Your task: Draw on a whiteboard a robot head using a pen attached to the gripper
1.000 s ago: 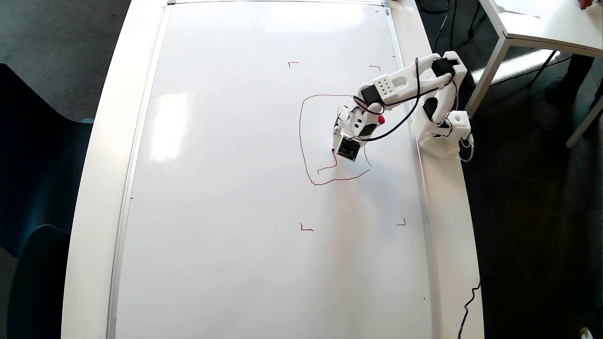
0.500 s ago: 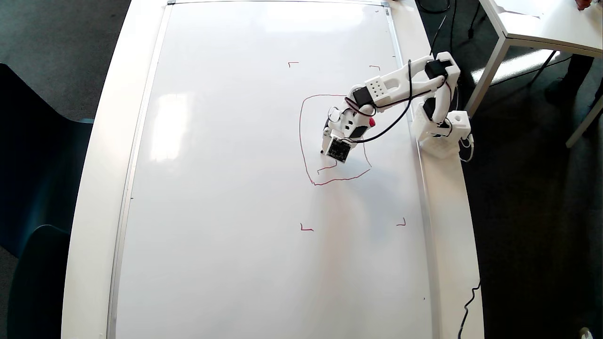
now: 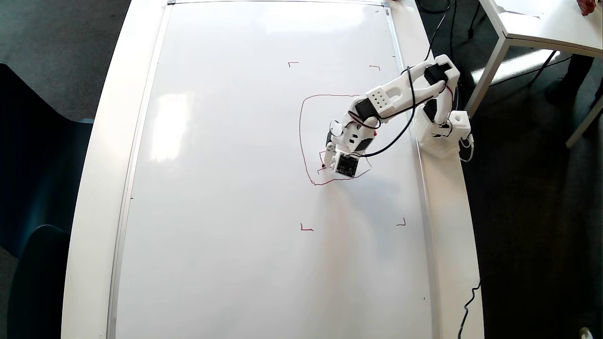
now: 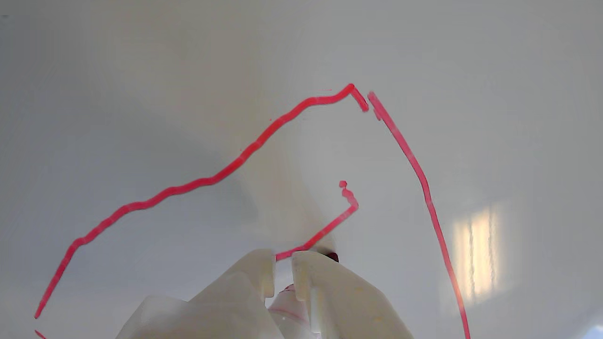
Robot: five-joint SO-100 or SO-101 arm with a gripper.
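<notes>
The whiteboard (image 3: 235, 188) fills the overhead view, and its glossy surface (image 4: 141, 70) fills the wrist view. On it the robot head (image 3: 300, 132) stands as a red rounded outline with a small partly drawn square inside its lower part. My gripper (image 3: 329, 160) hangs over that lower part, inside the outline. In the wrist view the gripper (image 4: 283, 268) is shut on the pen (image 4: 286, 305), whose white barrel shows between the fingers. The dark pen tip touches the board at the end of a short red stroke (image 4: 330, 226). The outline's lines (image 4: 212, 179) run ahead of it.
The arm's base (image 3: 440, 134) stands on the white table (image 3: 94, 188) beside the board's right edge. Small red corner marks (image 3: 306, 229) frame the drawing area. A second table (image 3: 541, 23) stands at the top right, dark chairs (image 3: 28, 141) at the left.
The gripper swept left and then down the overhead view within the outline. New short red strokes of the small inner square lie where it passed.
</notes>
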